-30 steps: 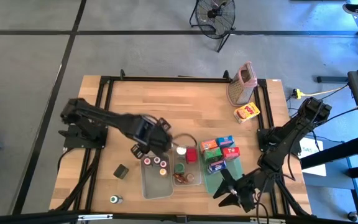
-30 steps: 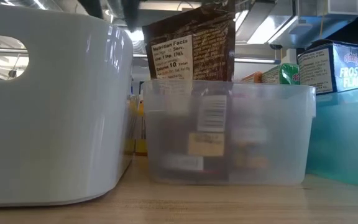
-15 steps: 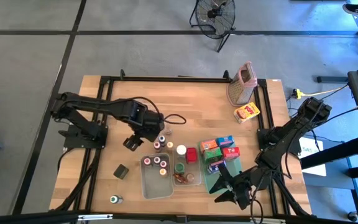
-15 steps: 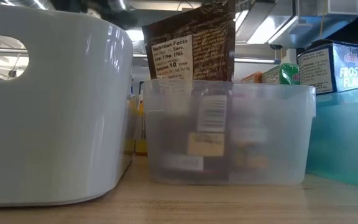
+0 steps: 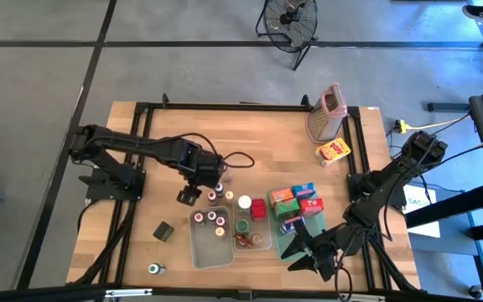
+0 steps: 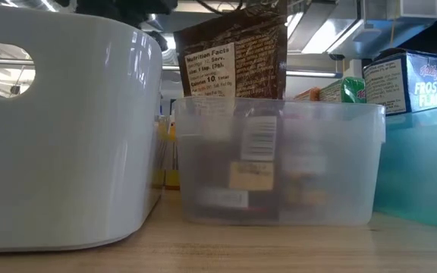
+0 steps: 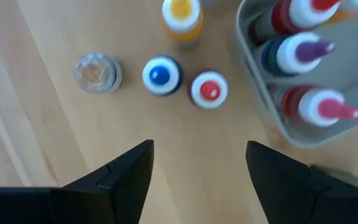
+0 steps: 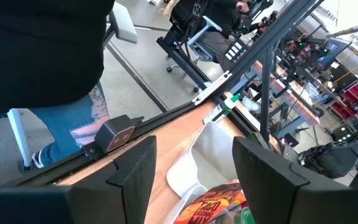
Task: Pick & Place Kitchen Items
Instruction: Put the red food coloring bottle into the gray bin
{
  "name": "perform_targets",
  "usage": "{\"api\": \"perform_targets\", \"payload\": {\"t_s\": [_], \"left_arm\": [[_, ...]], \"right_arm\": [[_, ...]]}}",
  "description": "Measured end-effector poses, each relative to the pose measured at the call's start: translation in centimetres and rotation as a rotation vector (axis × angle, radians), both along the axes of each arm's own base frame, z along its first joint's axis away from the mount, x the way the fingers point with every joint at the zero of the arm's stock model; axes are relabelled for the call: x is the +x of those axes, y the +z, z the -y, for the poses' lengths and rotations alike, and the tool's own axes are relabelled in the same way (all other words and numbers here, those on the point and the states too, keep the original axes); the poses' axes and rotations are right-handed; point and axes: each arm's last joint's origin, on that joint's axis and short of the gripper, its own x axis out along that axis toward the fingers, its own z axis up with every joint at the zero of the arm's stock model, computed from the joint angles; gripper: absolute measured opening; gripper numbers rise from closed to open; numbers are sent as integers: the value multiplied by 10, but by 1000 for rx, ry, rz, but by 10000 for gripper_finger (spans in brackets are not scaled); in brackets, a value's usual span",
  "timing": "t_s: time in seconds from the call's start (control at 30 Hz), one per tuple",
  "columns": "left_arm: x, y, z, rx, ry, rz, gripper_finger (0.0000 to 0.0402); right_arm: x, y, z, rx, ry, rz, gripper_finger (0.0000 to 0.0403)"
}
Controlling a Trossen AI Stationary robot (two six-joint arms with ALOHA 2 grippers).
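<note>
Left gripper (image 5: 188, 195) hangs open and empty over the table (image 5: 250, 134), just left of loose small bottles (image 5: 217, 191); more bottles (image 5: 210, 221) stand in the clear tub (image 5: 210, 252). Right gripper (image 5: 309, 256) open, empty, near edge beside the cartons (image 5: 296, 204).

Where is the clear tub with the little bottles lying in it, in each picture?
High view: the clear rectangular tub sits near the table's front edge, just ahead of the left gripper.
Low view: it fills the left side as a big pale wall.
Left wrist view: its rounded corner holds three bottles, beside the loose bottles.
Right wrist view: not in it.
Shared landmark: the smaller clear tub beside it.
</note>
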Motion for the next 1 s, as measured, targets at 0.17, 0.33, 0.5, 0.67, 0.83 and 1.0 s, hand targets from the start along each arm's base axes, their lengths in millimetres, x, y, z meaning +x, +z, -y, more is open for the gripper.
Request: {"api": "perform_targets", "payload": {"t_s": [0.17, 0.33, 0.5, 0.67, 0.83, 1.0], "left_arm": [[4, 1, 14, -15, -12, 51, 251], [5, 2, 30, -30, -34, 87, 251], [6, 3, 40, -16, -40, 125, 251], [11, 1, 41, 51, 89, 152, 251], [11, -8, 40, 66, 135, 115, 251], [7, -27, 36, 31, 157, 62, 251]], "right_arm": [[0, -1, 0, -4, 11, -16, 213], [-1, -2, 0, 5, 13, -24, 213], [-1, -2, 0, 15, 10, -29, 213], [0, -2, 0, 15, 10, -28, 213], [0, -1, 0, 17, 11, -22, 213], [0, -1, 0, 19, 11, -20, 213]]}}
